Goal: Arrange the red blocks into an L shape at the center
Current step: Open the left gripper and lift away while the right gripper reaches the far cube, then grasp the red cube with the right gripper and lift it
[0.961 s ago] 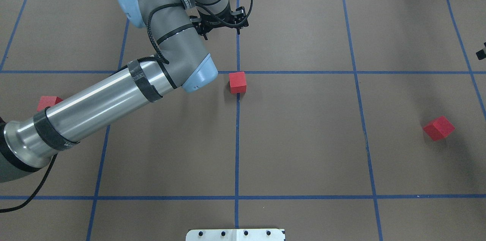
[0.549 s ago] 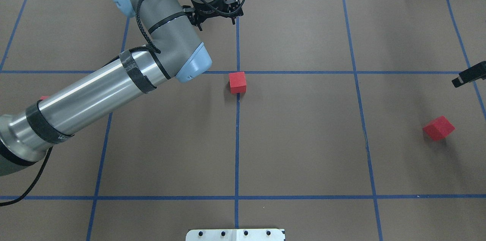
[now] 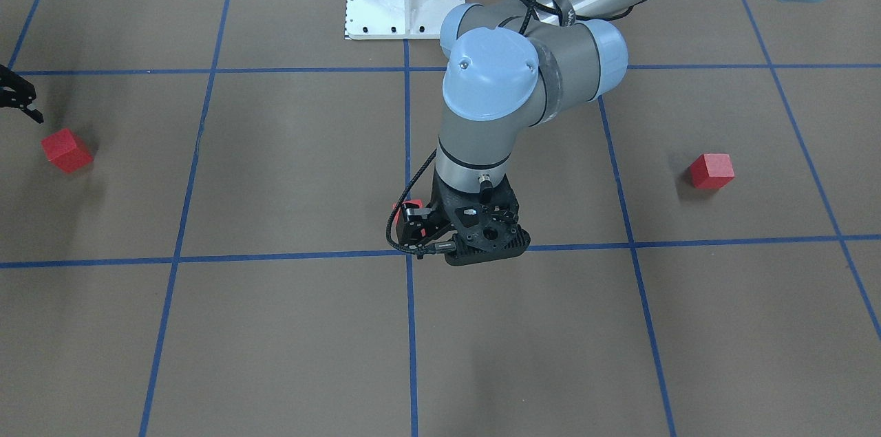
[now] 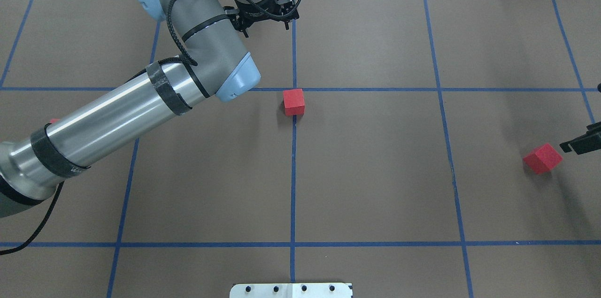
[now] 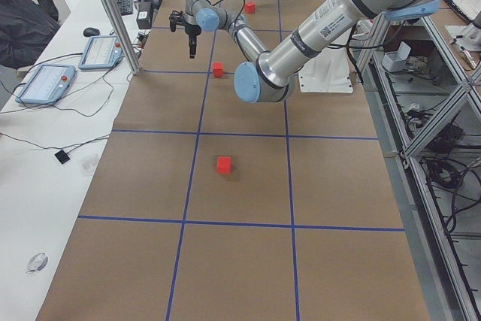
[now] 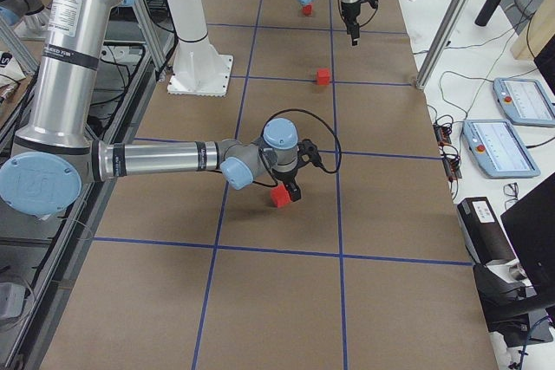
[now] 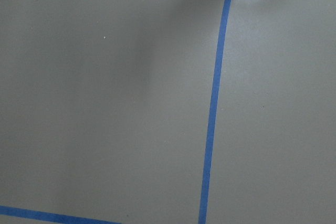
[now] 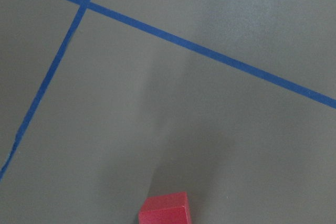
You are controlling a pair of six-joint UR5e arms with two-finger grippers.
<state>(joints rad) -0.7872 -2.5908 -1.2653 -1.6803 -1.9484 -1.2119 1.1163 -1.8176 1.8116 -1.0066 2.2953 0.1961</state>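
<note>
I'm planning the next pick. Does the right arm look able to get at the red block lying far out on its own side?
Probably yes: the right gripper hovers close beside that red block, and nothing stands between them.

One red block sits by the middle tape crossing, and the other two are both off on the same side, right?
Not quite. The centre block does sit by the crossing, but the other two lie on opposite sides: the front-facing view shows the right block and the left block far apart, at either end.
</note>
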